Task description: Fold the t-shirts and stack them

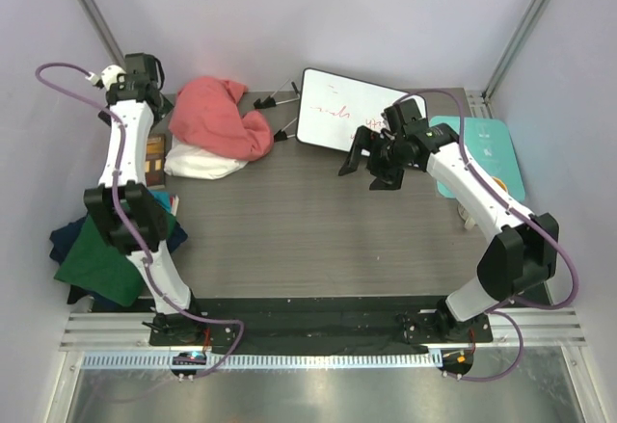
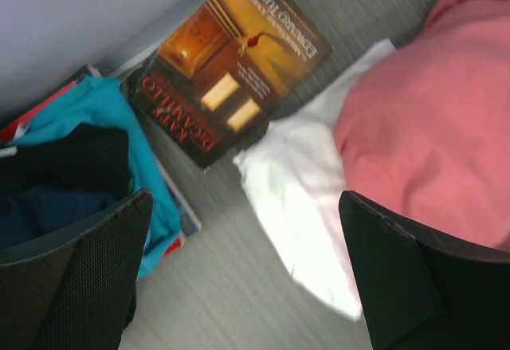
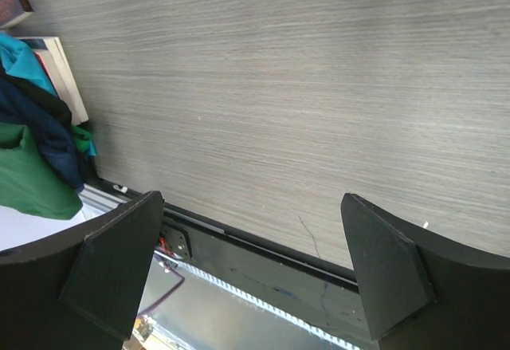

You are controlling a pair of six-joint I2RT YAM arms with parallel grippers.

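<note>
The pink t-shirt (image 1: pixel 217 115) lies bunched at the table's (image 1: pixel 308 230) far left, on a white cloth (image 1: pixel 198 163). The left gripper (image 2: pixel 243 234) and right gripper (image 1: pixel 371 165) are both spread wide and empty. Probably best: the left pinches 1 hem edge, not the cloth beneath, then drags the shirt to the bare middle.

Jaws spread wide, the right end effector (image 3: pixel 249 203) hovers over the grey surface (image 3: pixel 279 87); green t-shirt (image 3: pixel 28 178) and navy t-shirt (image 3: pixel 40 123) bunched at the surface's edge.
</note>
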